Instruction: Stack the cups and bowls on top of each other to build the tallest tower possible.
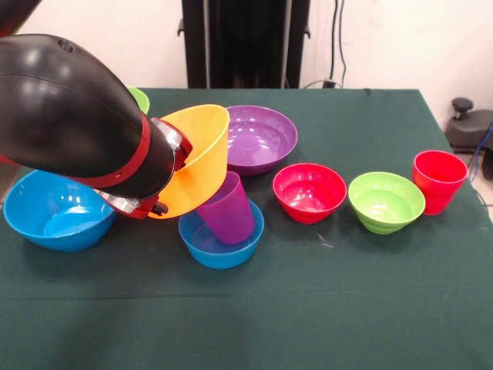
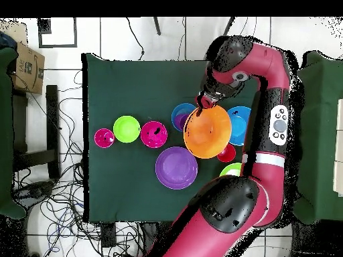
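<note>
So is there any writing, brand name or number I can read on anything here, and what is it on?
No text can be read here.
Cardboard box beside the table: dark printing, too blurred to read.
Robot arm: a light panel with small marks, too small to read.
Bowls and cups: plain, no labels showing.

Gripper fingers hidden behind the arm and tilted yellow bowl (open or shut, impossible to tell). Lime green bowl at far left mostly covered.

A: Where's the translucent purple plastic cup?
B: Tilted inside the small blue plastic bowl.
A: The big glossy yellow bowl?
B: Raised, tipped sideways, its rim above that cup.
</note>
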{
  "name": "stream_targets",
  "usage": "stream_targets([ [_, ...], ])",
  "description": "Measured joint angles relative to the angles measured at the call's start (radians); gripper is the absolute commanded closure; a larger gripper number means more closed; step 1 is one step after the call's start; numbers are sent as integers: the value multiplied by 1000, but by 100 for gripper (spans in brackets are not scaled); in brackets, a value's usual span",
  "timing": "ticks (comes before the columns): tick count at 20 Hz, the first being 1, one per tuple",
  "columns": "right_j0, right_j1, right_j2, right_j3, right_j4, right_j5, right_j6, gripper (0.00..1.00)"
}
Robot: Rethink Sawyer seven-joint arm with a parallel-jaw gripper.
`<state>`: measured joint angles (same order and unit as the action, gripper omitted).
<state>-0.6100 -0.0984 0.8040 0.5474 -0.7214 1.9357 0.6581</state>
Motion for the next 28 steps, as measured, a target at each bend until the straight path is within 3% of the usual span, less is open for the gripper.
stream_targets([
  [25,-41,-10,-1,119,96,-85,0,0],
  [26,-41,-14,-1,127,99,-92,0,100],
  [28,-41,-16,-1,131,100,-97,0,100],
])
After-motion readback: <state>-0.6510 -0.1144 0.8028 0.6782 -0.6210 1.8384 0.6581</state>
